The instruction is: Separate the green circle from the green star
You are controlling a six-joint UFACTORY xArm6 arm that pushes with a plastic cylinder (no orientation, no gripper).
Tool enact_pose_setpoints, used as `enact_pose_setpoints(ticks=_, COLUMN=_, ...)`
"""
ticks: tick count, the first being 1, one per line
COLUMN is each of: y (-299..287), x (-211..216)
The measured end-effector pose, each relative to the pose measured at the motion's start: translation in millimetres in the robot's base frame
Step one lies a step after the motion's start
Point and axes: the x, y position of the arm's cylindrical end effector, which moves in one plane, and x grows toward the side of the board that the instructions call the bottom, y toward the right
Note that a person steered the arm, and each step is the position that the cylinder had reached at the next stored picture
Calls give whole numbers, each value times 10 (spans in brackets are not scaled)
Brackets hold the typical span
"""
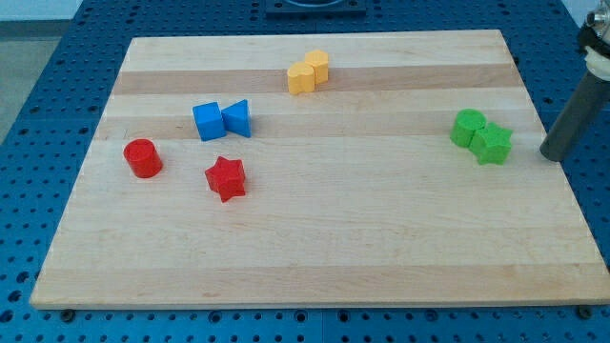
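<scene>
The green circle (467, 127) and the green star (493, 144) sit touching each other at the view's right on the wooden board (315, 238). The circle is up and left of the star. My tip (550, 154) is the lower end of a dark rod at the board's right edge, a short way to the right of the green star and apart from it.
A blue cube (207, 121) and a blue triangle (237, 118) touch at the upper left. A red cylinder (143, 157) and a red star (227, 178) lie below them. Two yellow blocks (309, 72) touch near the top middle.
</scene>
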Motion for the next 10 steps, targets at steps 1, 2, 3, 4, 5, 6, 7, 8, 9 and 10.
enact_pose_setpoints(ticks=1, y=-225, x=0)
enact_pose_setpoints(ticks=2, y=-388, x=0)
enact_pose_setpoints(ticks=3, y=-414, x=-221)
enact_pose_setpoints(ticks=4, y=-485, x=-438)
enact_pose_setpoints(ticks=5, y=-489, x=-438)
enact_pose_setpoints(ticks=6, y=-583, x=-430)
enact_pose_setpoints(ticks=7, y=-750, x=-426)
enact_pose_setpoints(ticks=8, y=-934, x=-426)
enact_pose_setpoints(ticks=9, y=-1161, x=-426)
enact_pose_setpoints(ticks=10, y=-1378, x=-426)
